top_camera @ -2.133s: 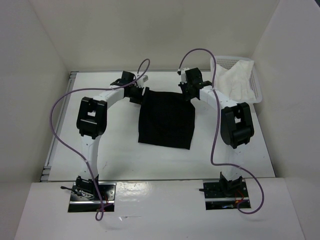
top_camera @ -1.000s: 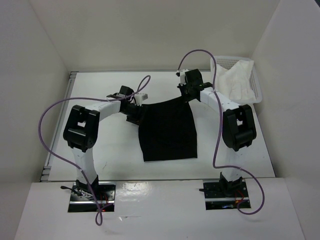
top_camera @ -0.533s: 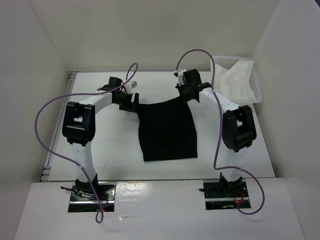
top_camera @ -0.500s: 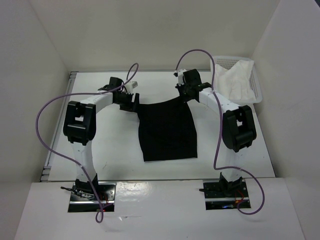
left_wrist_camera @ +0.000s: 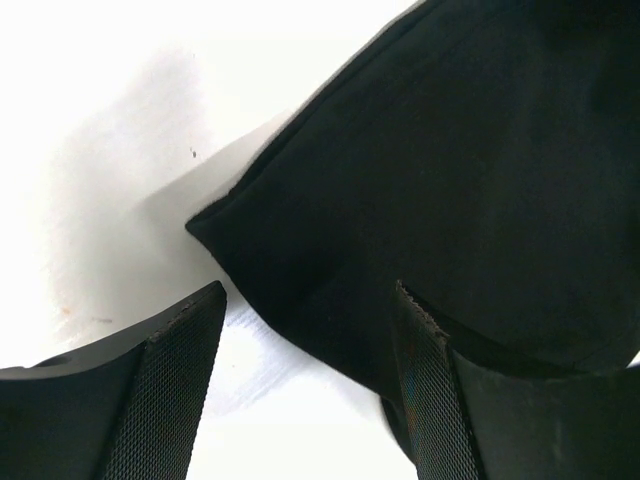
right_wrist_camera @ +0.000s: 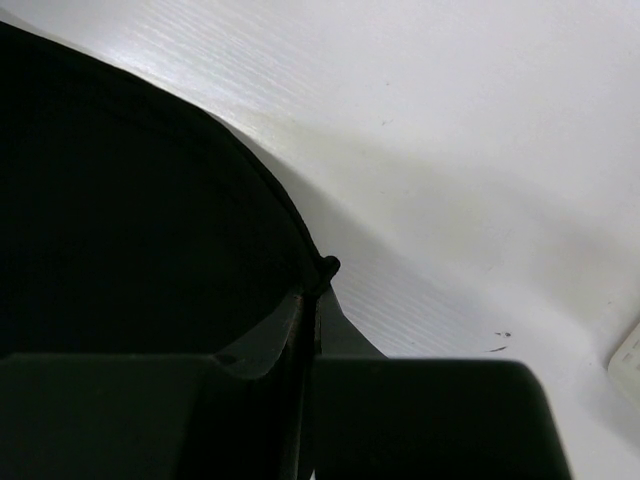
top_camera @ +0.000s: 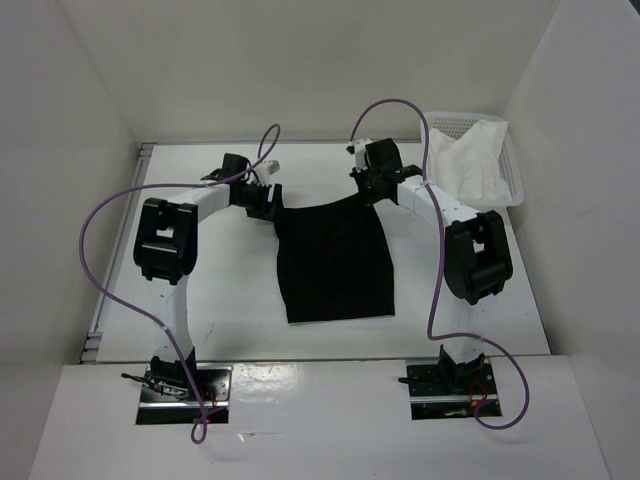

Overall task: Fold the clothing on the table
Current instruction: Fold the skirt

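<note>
Black clothing (top_camera: pixel 335 262), corner hidden inside right claw (right_wrist_camera: pixel 312 295)

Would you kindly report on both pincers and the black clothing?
Left pincer open at far-left corner of the clothing. Right pincer shut on its far-right corner. Nothing in the way.

The black soft fabric garment (top_camera: pixel 335 265) looks matt and smooth, with a fine, even surface and no sheen. Its edge shows as a thicker stitched seam in the wrist views. The large flat white table (top_camera: pixel 230 290) is smooth with a faint gloss, and finely streaked when seen close up. A thin metal rail (top_camera: pixel 97 320) along its left edge is dull silver. At the far right, the white plastic mesh basket (top_camera: pixel 516 178) is perforated, and the white cloth (top_camera: pixel 470 155) in it looks soft and crumpled. The black fingers (left_wrist_camera: pixel 180 370) of the left gripper (left_wrist_camera: pixel 308 295) carry rough, cross-hatched pads.
</note>
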You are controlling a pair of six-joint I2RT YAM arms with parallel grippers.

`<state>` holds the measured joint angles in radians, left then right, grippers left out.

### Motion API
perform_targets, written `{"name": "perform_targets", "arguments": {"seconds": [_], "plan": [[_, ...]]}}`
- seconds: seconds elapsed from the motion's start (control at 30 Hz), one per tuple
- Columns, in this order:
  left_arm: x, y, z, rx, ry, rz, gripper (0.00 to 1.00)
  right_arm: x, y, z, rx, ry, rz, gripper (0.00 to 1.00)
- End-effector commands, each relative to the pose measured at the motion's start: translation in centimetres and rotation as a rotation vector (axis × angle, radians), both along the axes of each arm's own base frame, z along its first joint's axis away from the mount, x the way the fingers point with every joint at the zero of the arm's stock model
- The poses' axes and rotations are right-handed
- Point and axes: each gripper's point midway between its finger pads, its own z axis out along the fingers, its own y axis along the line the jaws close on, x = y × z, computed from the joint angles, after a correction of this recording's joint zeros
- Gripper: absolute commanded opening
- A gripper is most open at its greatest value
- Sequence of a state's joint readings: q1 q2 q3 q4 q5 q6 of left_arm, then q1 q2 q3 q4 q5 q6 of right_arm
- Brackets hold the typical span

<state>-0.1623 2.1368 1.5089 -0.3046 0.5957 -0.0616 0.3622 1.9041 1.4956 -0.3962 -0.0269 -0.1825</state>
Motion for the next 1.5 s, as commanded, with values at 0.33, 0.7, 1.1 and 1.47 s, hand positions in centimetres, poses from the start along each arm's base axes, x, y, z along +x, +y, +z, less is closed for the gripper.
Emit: {"name": "perform_targets", "arguments": {"seconds": [0.33, 0.7, 1.1, 1.47], "plan": [[1.7, 0.6, -1.6, 0.040, 0.022, 0.043, 0.68, 0.3, 0.9, 2.6, 0.025, -0.061, 0.032, 0.00], [2.3, 0.7, -2.3, 0.052, 0.045, 0.048, 0.50, 0.0, 1.0, 2.2, 0.028, -0.050, 0.038, 0.00], [4.1, 0.8, -0.7, 0.072, -0.003, 0.038, 0.11, -0.1, 1.1, 2.6, 0.037, -0.056, 0.045, 0.00], [9.7, 0.6, 6.9, 0.094, -0.226, 0.022, 0.08, 3.7, -2.0, 3.9, -0.119, -0.165, -0.110, 0.00]]}}
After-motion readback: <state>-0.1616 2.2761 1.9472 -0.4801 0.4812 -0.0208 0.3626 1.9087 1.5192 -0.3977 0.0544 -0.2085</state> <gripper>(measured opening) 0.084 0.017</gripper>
